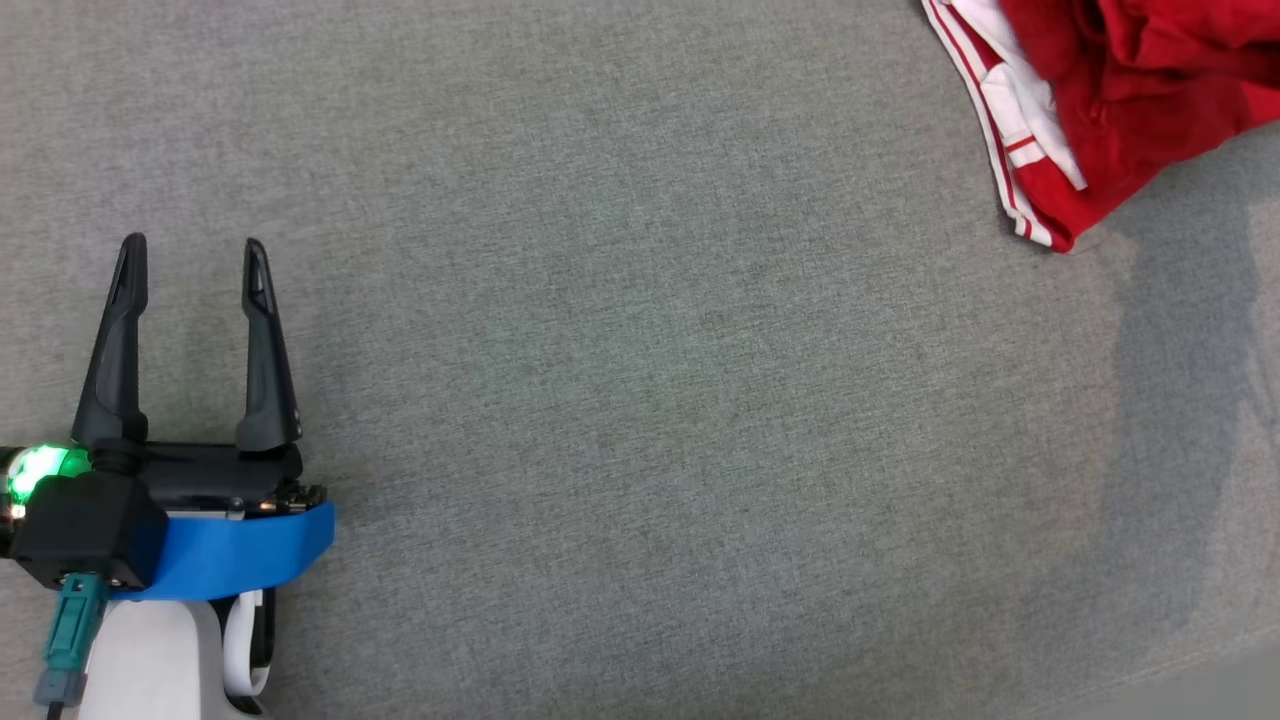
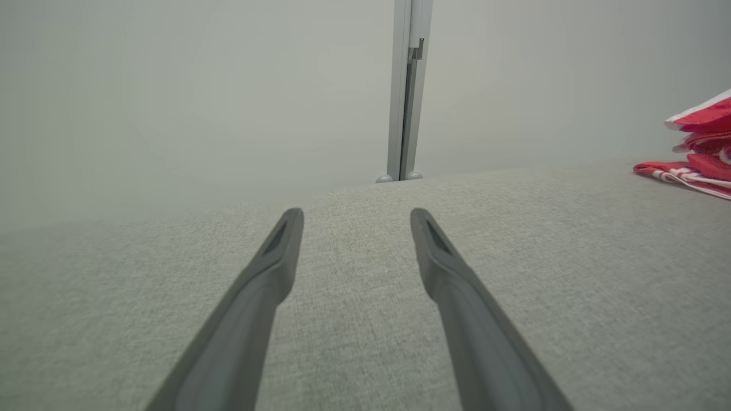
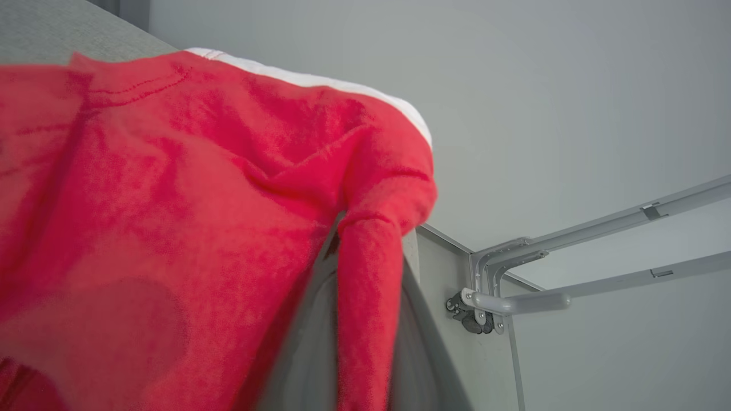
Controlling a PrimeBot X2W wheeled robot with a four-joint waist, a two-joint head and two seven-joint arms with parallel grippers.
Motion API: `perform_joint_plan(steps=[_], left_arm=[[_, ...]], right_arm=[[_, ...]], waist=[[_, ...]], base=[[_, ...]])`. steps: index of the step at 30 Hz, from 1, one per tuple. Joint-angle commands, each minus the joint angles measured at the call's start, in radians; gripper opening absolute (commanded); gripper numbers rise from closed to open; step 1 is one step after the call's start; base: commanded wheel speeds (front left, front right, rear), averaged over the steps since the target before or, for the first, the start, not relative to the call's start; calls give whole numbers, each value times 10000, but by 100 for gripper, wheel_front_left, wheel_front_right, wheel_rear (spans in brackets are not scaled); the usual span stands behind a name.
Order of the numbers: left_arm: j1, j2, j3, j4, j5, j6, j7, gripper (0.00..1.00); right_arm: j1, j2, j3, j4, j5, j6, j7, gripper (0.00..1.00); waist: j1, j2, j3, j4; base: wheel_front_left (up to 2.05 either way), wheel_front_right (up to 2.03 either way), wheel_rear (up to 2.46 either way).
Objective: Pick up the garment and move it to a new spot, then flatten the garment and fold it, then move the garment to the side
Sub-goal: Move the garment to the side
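The garment [image 1: 1150,80] is red with white-striped trim and lies bunched at the top right corner of the head view, partly cut off by the frame. In the right wrist view the garment [image 3: 171,200] hangs close before the camera, and a fold of it is pinched between the fingers of my right gripper [image 3: 371,240], which is shut on it. My left gripper [image 1: 193,245] rests at the lower left over the grey cloth surface, open with nothing between its fingers. The left wrist view has that gripper [image 2: 356,214] low over the surface and the garment [image 2: 699,148] far to the right.
A grey woven surface [image 1: 640,400] spreads across the whole work area, with a shadow at its right side. A pale wall with an upright metal post [image 2: 406,91] stands behind it. Grey metal frame bars [image 3: 599,228] run beyond the surface's edge.
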Motion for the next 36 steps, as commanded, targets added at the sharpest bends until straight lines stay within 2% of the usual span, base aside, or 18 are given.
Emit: perform_joint_plan(steps=[1, 9, 11, 18, 24, 26, 31, 36], left_arm=[[-171, 57, -37, -82, 54, -10, -40, 100], [-279, 135, -118, -289, 49, 15, -40, 100], [-271, 141, -124, -236, 11, 15, -40, 100], [-9, 73, -10, -103, -98, 135, -40, 100], [291, -93, 66, 96, -207, 246, -40, 100], [468, -146, 146, 139, -274, 311, -40, 100], [1134, -305, 368, 324, -386, 433, -39, 100], [1633, -417, 547, 579, -483, 478, -40, 100]], right_arm=[[-222, -55, 54, 86, 61, -5, 15, 0], [-584, 184, 505, 464, 358, -4, -42, 0], [-585, 290, 456, 699, 409, -4, 5, 99], [-748, 435, 273, 1295, 140, -4, -362, 100], [-585, 559, -331, 1763, -470, -4, -658, 100], [-357, 785, -654, 1648, -517, -4, -708, 100], [951, 1381, -1827, -247, -694, -4, -721, 100], [2613, 2056, -2487, -2135, -1009, -4, -723, 100]], waist=[[0, -2, 39, -37], [0, -2, 290, -152], [0, -2, 265, -123], [0, -2, -192, -47], [0, -2, -1114, 148], [0, -2, -1469, 222], [0, -2, -2450, 451], [0, -2, -3162, 753]], base=[[0, 0, 0], [0, 0, 0], [0, 0, 0], [0, 0, 0], [0, 0, 0], [0, 0, 0], [0, 0, 0], [0, 0, 0]])
